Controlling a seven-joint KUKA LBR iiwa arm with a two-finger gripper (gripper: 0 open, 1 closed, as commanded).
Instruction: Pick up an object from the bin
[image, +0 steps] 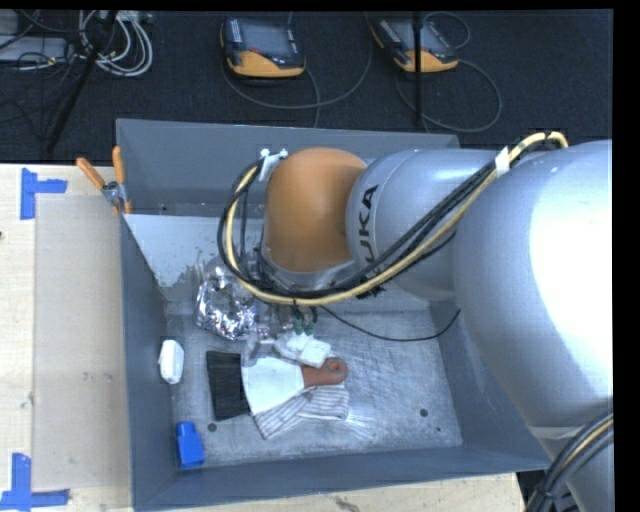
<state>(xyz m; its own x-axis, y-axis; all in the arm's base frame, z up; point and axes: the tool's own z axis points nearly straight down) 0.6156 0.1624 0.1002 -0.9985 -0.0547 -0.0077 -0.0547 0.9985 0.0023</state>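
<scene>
My gripper reaches down into the middle of the bin from under the orange wrist cover; little of it shows. It hangs just right of a crumpled silver foil wad and above the top edge of a white and striped cloth. A small white block and a brown rounded piece lie right beside it on the cloth. A black flat rectangle lies just left of the cloth. Nothing can be seen held.
A white oval piece lies near the bin's left wall, and a blue block sits in the front left corner. The arm and its cables cover the bin's back right. The floor to the right of the cloth is bare.
</scene>
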